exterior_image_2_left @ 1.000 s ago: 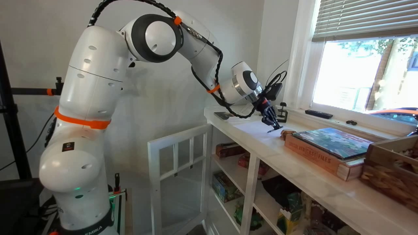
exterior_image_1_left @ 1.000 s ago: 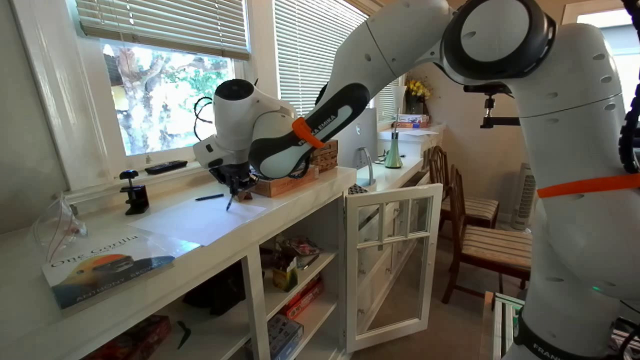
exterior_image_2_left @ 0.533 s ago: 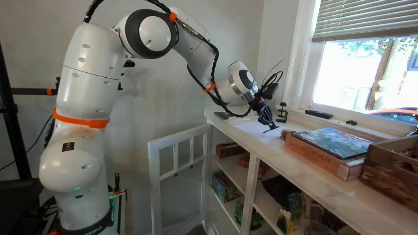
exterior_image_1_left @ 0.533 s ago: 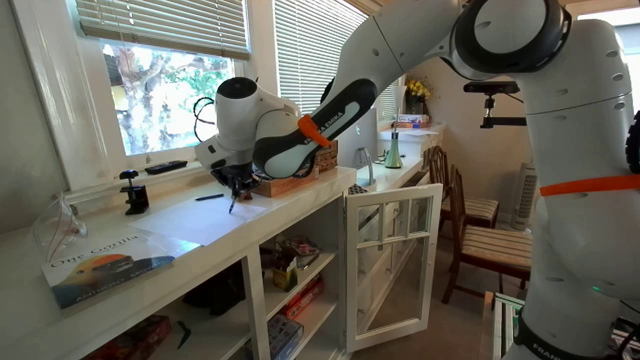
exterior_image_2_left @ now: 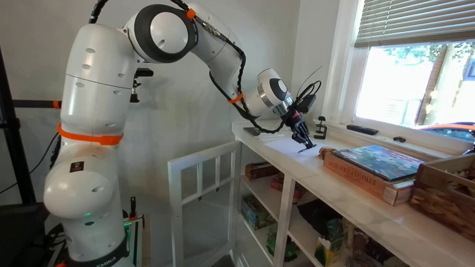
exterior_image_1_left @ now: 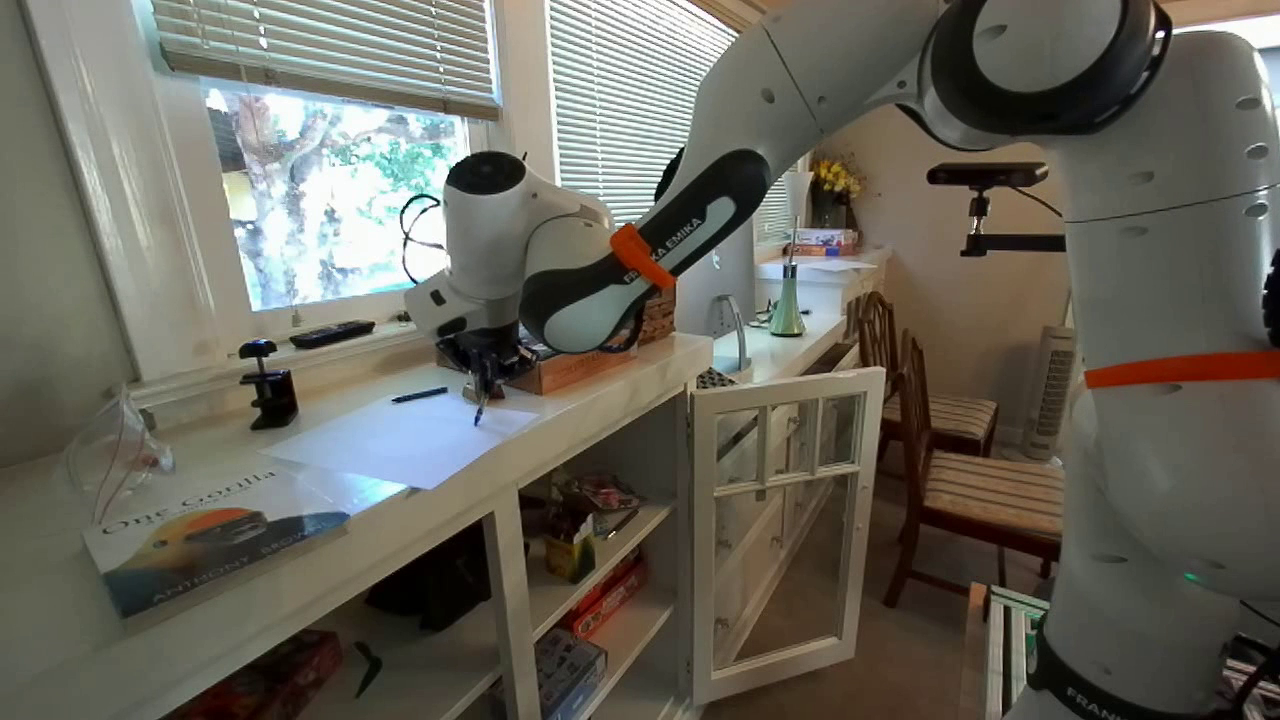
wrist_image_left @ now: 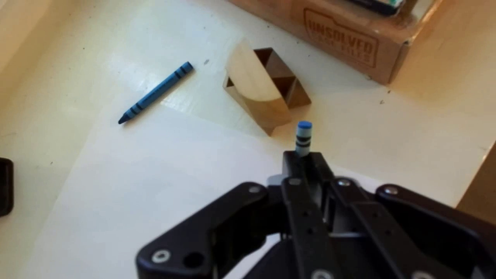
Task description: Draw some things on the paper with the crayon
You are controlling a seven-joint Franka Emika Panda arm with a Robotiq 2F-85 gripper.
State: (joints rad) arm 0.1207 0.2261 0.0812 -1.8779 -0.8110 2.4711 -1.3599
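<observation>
Both gripper (wrist_image_left: pixel 305 158) and paper (wrist_image_left: pixel 135 174) are shifting toward the counter's (wrist_image_left: pixel 407 135) front; the gripper is pinching a tilted, blue-ended, black-banded crayon (wrist_image_left: pixel 303 136) over the paper, hiding its lower part in the wrist view.

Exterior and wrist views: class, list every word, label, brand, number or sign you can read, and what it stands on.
"One Gorilla": book.
"ANTHONY BROW", ending blurred: same book.
"EMIKA", preceding word partly covered: dark arm panel.
"FRANK", cut off: robot base.
"EMIKA": same base.
"UNSOLVED CASE FILES": brown box.
Too small or blurred: book's subtitle; print on lying crayon, shelf boxes, monitor.
On held crayon: bands, no wording.
</observation>
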